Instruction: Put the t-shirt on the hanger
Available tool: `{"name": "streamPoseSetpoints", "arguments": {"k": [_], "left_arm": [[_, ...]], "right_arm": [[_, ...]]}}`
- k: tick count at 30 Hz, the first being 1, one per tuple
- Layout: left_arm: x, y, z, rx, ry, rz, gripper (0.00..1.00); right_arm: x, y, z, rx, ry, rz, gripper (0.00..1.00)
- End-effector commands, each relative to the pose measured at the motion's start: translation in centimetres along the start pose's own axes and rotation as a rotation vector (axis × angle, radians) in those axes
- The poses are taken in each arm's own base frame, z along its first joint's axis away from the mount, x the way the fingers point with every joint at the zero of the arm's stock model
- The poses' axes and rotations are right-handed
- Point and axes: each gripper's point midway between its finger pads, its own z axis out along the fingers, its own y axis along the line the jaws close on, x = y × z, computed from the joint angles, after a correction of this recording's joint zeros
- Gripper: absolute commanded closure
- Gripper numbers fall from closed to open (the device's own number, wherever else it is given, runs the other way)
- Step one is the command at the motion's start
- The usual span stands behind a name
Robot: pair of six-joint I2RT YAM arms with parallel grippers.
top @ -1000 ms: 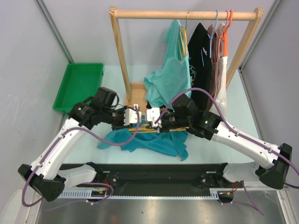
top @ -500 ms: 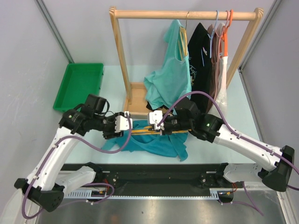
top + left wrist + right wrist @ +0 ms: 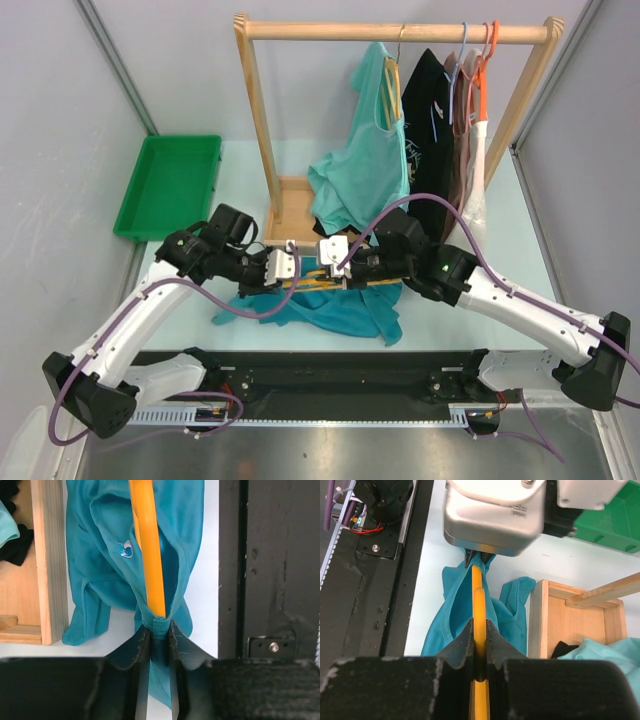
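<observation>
The teal-blue t-shirt (image 3: 345, 308) hangs bunched between both grippers above the table's front. The yellow-orange hanger (image 3: 322, 281) runs level between them, partly inside the shirt. My left gripper (image 3: 290, 266) is shut on a seam of the t-shirt (image 3: 112, 570), right at the hanger's (image 3: 149, 555) tip. My right gripper (image 3: 330, 263) is shut on the hanger (image 3: 478, 610), its bar passing between the jaws. In the right wrist view the t-shirt (image 3: 455, 610) drapes around the hanger towards the left gripper's silver body (image 3: 495, 515).
A wooden clothes rack (image 3: 400, 32) stands behind, holding a mint-green shirt (image 3: 365, 170), a black shirt (image 3: 432, 120) and other garments. Its wooden base (image 3: 292, 205) lies just behind the grippers. A green tray (image 3: 170, 185) sits at the back left. A black rail (image 3: 330, 375) edges the front.
My left gripper swung out to the left with the shirt, then came back right towards the hanger's end. The right gripper held nearly still.
</observation>
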Motion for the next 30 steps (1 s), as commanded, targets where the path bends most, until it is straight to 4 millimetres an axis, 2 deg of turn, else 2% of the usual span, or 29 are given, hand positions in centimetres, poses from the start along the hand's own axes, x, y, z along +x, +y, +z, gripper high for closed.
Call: {"name": "streamPoseSetpoints", "arguments": {"k": [1, 7, 11, 15, 20, 21, 24, 30], "left_arm": [[-3.6, 0.0, 0.2, -0.01, -0.143, -0.002, 0.82], [-6.2, 0.4, -0.1, -0.027, -0.253, -0.024, 0.87], [-8.0, 0.8, -0.2, -0.035, -0.316, -0.027, 0.84], [-8.7, 0.7, -0.2, -0.026, -0.339, -0.04, 0.82], [-8.4, 0.3, 0.6, -0.002, -0.33, -0.058, 0.82], [-8.4, 0.2, 0.8, 0.003, -0.328, -0.058, 0.82], [-7.9, 0.2, 1.3, -0.002, -0.311, -0.061, 0.82], [-6.2, -0.6, 2.0, 0.004, -0.275, -0.069, 0.9]], "right_arm": [[-2.7, -1.0, 0.3, 0.028, -0.104, -0.028, 1.0], [-2.9, -1.1, 0.9, 0.02, -0.132, -0.007, 1.0], [-2.9, -1.0, 1.5, 0.014, -0.146, 0.012, 1.0], [-2.3, -0.8, 1.9, 0.02, -0.15, 0.031, 1.0], [-2.7, -1.5, 2.4, 0.054, -0.188, 0.075, 1.0], [-3.6, -2.0, 2.4, 0.072, -0.22, 0.067, 1.0], [-4.3, -2.5, 2.9, 0.082, -0.254, 0.086, 1.0], [-5.5, -2.5, 2.8, 0.071, -0.3, 0.093, 1.0]]}}
